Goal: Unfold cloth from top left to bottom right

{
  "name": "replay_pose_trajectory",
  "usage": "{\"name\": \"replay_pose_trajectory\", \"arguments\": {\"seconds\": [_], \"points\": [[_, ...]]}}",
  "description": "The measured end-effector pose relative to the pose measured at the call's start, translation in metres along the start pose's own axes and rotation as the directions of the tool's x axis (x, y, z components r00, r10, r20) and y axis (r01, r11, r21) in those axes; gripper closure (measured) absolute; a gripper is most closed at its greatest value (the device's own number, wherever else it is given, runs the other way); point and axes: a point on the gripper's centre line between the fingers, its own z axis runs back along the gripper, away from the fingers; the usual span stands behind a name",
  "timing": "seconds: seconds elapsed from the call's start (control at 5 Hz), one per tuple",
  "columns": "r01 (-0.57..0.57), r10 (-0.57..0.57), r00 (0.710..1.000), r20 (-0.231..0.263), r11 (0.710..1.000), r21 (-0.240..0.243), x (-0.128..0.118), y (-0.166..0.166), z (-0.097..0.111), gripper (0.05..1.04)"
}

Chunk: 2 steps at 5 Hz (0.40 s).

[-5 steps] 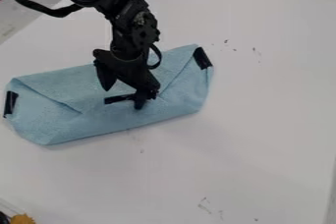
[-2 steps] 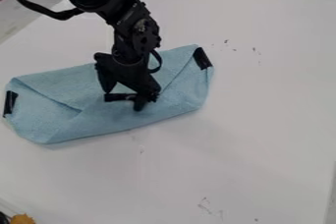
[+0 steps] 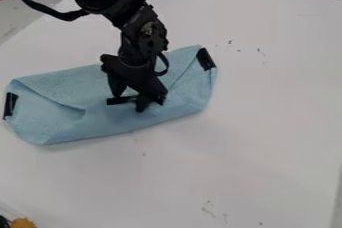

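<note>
Cloth partly behind the arm

cloth: soft light-blue fabric cloth, folded into a long, flattish bundle
black strips: one at each end, another near the middle
creases: slanting inward from both upper corners
pose: right end higher in view
place: on the white table

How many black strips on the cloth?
3: one strip at the cloth's left end, another at its upper right corner, a third beside the pincer. Others may be hidden.
</note>
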Motion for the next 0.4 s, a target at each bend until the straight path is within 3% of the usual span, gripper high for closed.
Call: {"name": "replay_pose_trajectory", "arguments": {"seconds": [0.2, 0.4], "points": [[0.007, -0.007, 1.0, 0.003, 1.0, 0.0, 0.0004, -0.0013, -0.0018, 0.698], [0.008, -0.008, 1.0, -0.001, 1.0, 0.0, -0.0001, -0.0023, -0.0019, 0.866]]}}
